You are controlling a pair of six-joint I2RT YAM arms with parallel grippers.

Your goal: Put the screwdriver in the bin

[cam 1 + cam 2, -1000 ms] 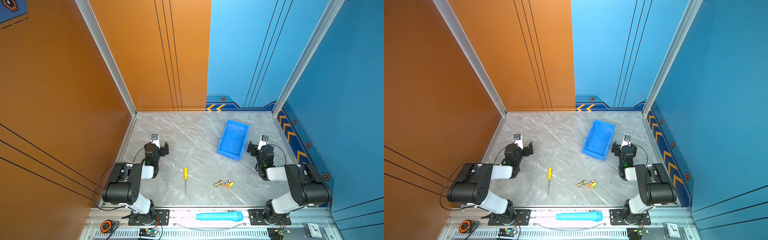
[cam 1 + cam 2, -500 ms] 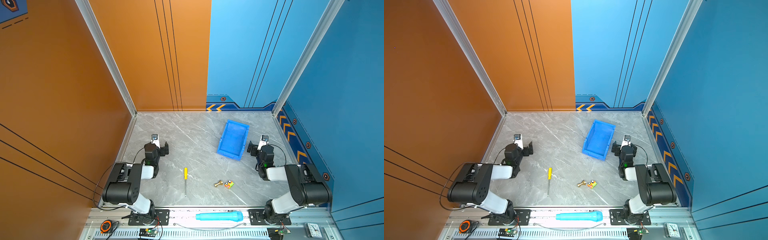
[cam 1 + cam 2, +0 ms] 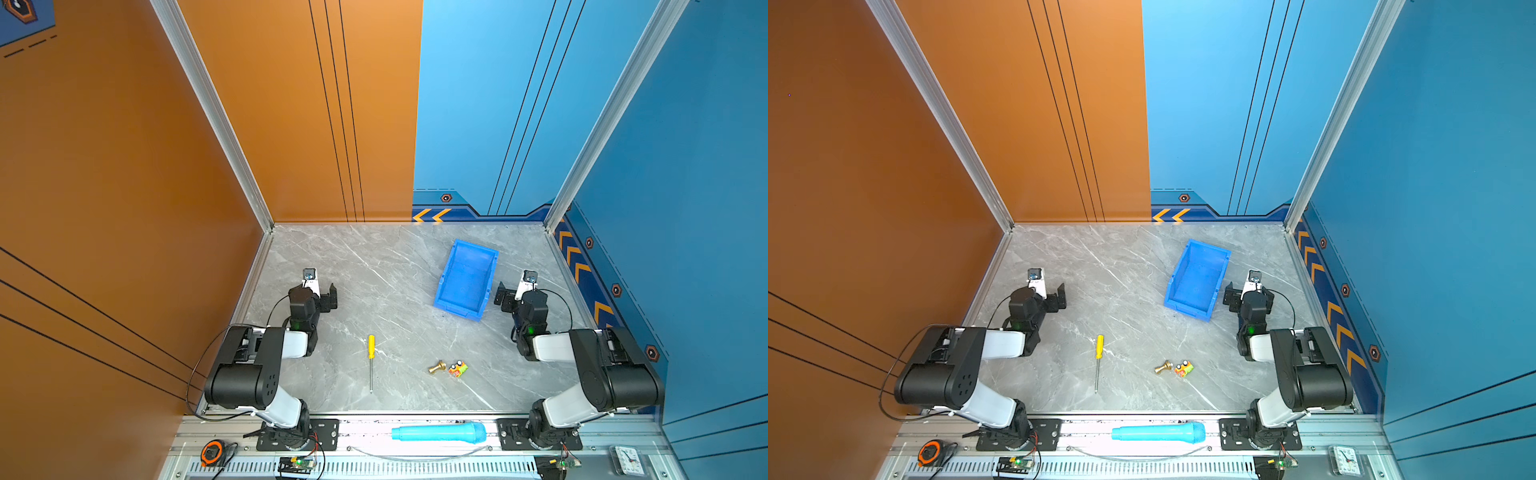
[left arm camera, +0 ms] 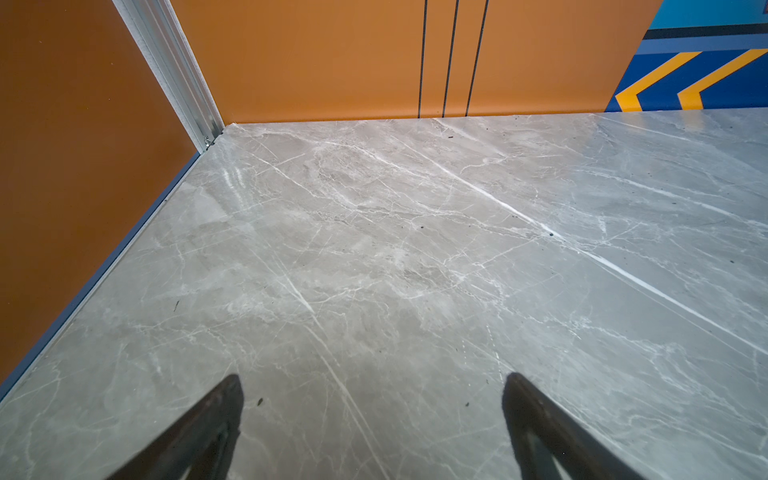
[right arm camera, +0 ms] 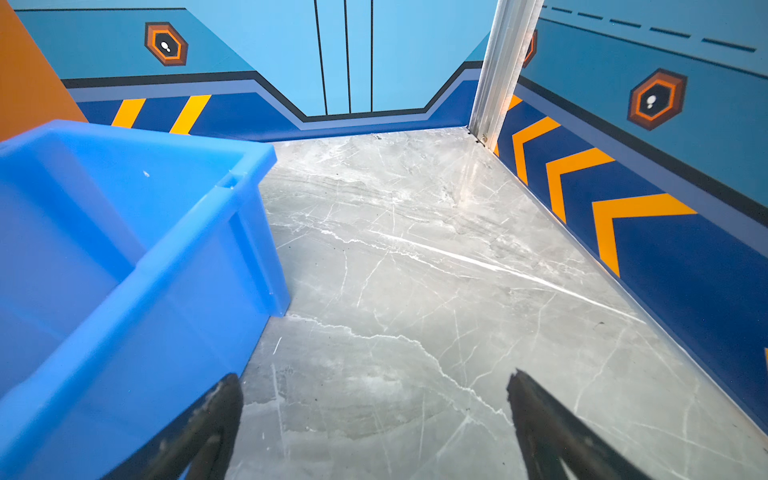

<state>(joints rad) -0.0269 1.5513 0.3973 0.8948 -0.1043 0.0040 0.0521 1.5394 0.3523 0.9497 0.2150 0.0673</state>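
Grey marble tabletop (image 3: 374, 270): walled on three sides, with a metal rail along the near edge.

Left gripper (image 4: 372, 384): low over the left part of the tabletop, fingers spread wide with only bare marble between them. It holds nothing.

Right gripper (image 5: 374, 380): on the right side, just beside the bin's long right wall. Fingers likewise apart and holding nothing.

Blue plastic bin (image 3: 457, 309): right of centre toward the back wall, standing open-top at a slight angle, nothing inside.

Light-blue cylinder (image 3: 438, 432): lying lengthwise on the front rail, off the marble.

Screwdriver (image 3: 371, 363): flat on the tabletop, near centre front, well apart from the bin and from both grippers. Yellow handle points toward the back, shaft tip toward the rail.

Brass fitting (image 3: 437, 368): right of the screwdriver, just beside a small orange-and-green part (image 3: 457, 369).
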